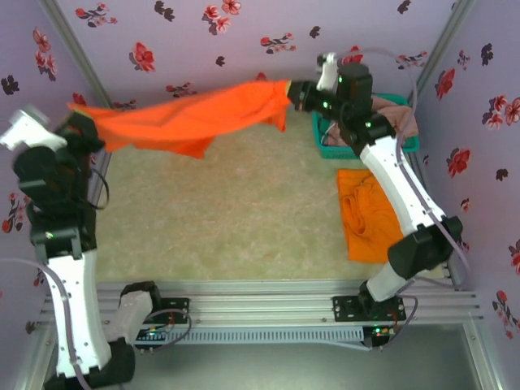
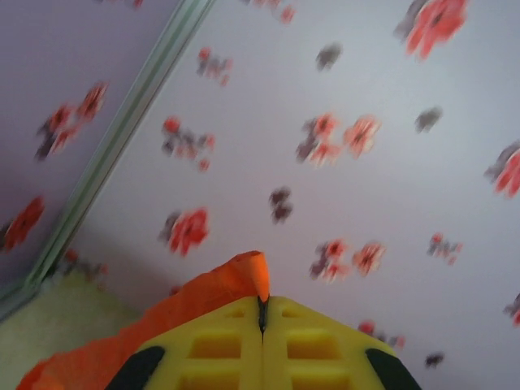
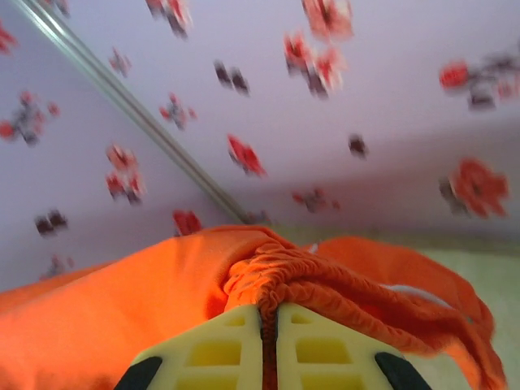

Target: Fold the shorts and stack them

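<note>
Top view: the orange shorts (image 1: pixel 195 118) hung stretched from nine to one o'clock, sagging, evidently soft and light.

Left wrist: the left gripper (image 2: pixel 262 307) was clamped on a cloth corner (image 2: pixel 255 272).

Right wrist: the right gripper (image 3: pixel 268 313) pinched the gathered waistband (image 3: pixel 292 280), probably the surest hold.

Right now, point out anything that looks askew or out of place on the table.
The orange shorts lying at the right are rumpled and crooked, partly under the right arm. The pink-beige shorts spill over the teal basket rim.
</note>
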{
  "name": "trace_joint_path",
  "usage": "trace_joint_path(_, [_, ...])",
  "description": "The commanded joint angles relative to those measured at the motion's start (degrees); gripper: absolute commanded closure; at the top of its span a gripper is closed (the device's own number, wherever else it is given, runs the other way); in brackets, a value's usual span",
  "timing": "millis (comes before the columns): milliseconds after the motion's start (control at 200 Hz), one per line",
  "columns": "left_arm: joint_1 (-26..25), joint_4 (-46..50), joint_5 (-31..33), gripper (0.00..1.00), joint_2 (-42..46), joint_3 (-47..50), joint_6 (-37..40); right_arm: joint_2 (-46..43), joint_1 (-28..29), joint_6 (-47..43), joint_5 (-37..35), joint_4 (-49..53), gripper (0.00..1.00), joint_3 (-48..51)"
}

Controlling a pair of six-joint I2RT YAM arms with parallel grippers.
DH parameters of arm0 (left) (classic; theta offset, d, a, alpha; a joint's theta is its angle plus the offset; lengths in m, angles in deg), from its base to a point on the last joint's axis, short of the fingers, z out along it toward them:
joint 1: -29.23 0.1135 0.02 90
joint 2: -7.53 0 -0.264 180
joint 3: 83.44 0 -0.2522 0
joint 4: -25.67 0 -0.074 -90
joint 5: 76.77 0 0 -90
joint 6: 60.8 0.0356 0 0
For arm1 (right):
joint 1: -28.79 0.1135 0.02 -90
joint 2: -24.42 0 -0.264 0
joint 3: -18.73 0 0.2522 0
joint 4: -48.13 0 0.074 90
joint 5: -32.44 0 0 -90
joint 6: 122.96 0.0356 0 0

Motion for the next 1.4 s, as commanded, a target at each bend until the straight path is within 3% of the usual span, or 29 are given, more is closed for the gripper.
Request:
trace_joint_path(0, [-0.91,0.64,-0.45,1.0,6.09,13.81,-3.06,-6.41,1.68,-4.76,-2.95,-5.13,1.0,15.36])
trace_joint_path(195, [-1.45,13.87,0.85,1.0,16.5,29.3,-9.74,-14.01,8.5,-4.66,-9.72,0.48,1.0,34.37])
trace_joint_path(335, [-1.54,22.12,2.3,1.0,17.61,34.04,-11.55,-15.77,12.96,-1.21,-14.32,5.9,1.0,40.54])
trace_joint_path(465, [-1.54,23.57,3.58,1.0,17.61,36.01,-11.6,-15.25,17.11,0.97,-15.89,9.16,0.99,43.85])
trace_joint_path(525, [-1.54,22.78,3.88,0.83,17.59,35.66,-11.01,-13.91,19.37,0.34,-17.4,11.92,0.92,43.8])
trace_joint_path(605, [-1.54,20.07,3.67,0.48,17.48,33.24,-8.3,-11.8,21.78,-1.48,-17.81,16.39,0.66,42.18])
trace_joint_path(700, [-1.53,16.37,3.38,0.19,16.26,27.3,-3.15,-12.6,23.64,-3.8,-19.97,20.72,0.49,39.47])
trace_joint_path(740, [-1.54,14.95,2.56,0.11,14.82,24.38,-0.51,-14.01,23.74,-4.19,-20.72,21.08,0.36,38.5])
trace_joint_path(795, [-1.52,13.42,0.21,0.02,11.9,20.63,2.4,-16.24,23.66,-4.42,-22.42,20.93,0.18,36.97])
trace_joint_path(855, [-1.53,11.74,-3.77,0.01,6.99,16.7,5.54,-17.64,23.46,-4.3,-24.84,20.74,0.01,34.95])
trace_joint_path(1030, [-2.08,6.46,-12.41,0.01,-11.99,8.41,6.63,-9.15,17.56,1.22,-32.14,24.65,0.01,24.4])
trace_joint_path(1145, [-3.67,2.46,-12.4,0.01,-25.4,3.27,8.04,0.84,12.15,8.78,-31.13,23.21,0.01,19.89])
trace_joint_path(1390, [-7.0,4.62,-10.81,0.01,-55.23,-18.05,11.57,13.93,8.7,16.08,-30.48,13.78,0.01,16.57])
